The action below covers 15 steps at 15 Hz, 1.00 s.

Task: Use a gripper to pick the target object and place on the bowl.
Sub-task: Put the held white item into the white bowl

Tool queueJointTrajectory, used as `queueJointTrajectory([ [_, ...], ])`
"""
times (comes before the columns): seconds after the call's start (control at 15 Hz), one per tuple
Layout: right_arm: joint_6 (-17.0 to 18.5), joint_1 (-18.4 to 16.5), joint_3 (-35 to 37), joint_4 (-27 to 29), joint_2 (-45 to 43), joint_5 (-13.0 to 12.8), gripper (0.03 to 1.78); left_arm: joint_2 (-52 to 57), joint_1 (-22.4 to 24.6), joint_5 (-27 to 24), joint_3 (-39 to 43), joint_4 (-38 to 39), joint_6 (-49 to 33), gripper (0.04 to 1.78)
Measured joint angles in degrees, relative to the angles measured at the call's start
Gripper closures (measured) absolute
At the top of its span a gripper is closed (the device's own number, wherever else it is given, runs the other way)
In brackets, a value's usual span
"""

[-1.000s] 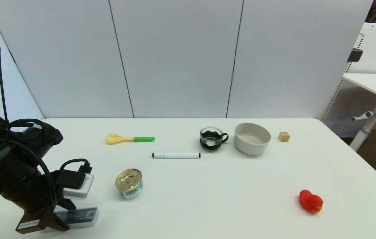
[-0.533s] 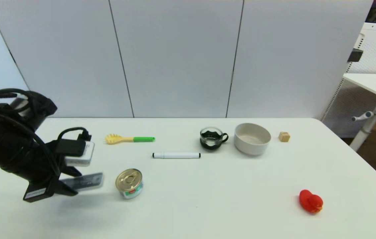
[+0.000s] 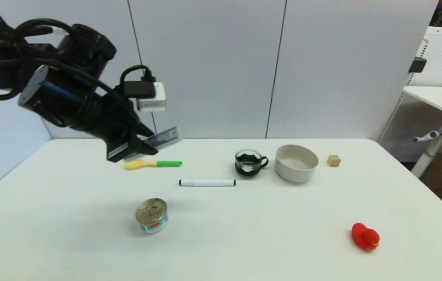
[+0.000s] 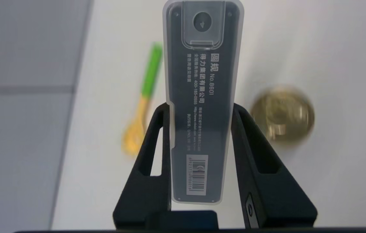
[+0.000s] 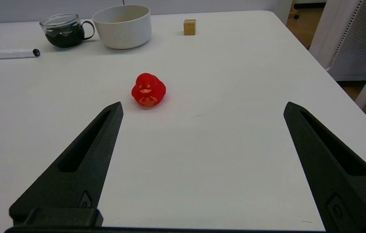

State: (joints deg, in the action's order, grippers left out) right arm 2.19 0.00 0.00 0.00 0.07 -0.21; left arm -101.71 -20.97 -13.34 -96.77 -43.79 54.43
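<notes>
High above the left rear of the counter (image 3: 221, 234): left claw (image 3: 143, 142), clamped on the sides of the slim dark grey case (image 3: 162, 137), lifted clear of the surface. Case projecting forward past the fingers (image 4: 152, 142), flat face with barcode label toward the wrist camera, translucent edges pinched between both black fingers. Directly below the claw in the head view: yellow fork-shaped spatula with green handle (image 3: 152, 164), lying flat. Nearer the front, well apart from the claw: gold-topped tin can (image 3: 151, 215), upright. At mid-counter: white marker pen (image 3: 207, 182), lying crosswise. Toward the right rear: glass cup with black handle (image 3: 250, 162), just beside the off-white bowl (image 3: 296, 163), no contact discernible between the two. Bowl upright, well apart from the held case. Just right of the bowl: small wooden cube (image 3: 334, 160). At the front right: red rubber duck (image 3: 365, 236), upright. Right claw (image 5: 202, 108) out of the head view, low over the front right of the counter, fingers spread wide, gripping nothing, duck ahead of the gap.
</notes>
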Motion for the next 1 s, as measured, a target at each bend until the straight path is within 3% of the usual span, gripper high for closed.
queueJointTrajectory([
  [0.33, -0.02, 0.00, 0.00, 0.00, -0.02, 0.02, 0.10, -11.97, -9.79, -2.93, -14.47, 2.23, -8.59, 1.25],
  [0.73, -0.02, 0.00, 0.00, 0.02, -0.05, 0.05, 0.10, -21.70, -16.82, -8.35, -16.32, 24.03, -17.55, 1.25],
  [1.0, -0.02, 0.00, 0.00, 0.00, -0.05, 0.02, 0.10, -26.88, -19.65, -10.84, -16.37, 42.41, -22.58, 1.25],
])
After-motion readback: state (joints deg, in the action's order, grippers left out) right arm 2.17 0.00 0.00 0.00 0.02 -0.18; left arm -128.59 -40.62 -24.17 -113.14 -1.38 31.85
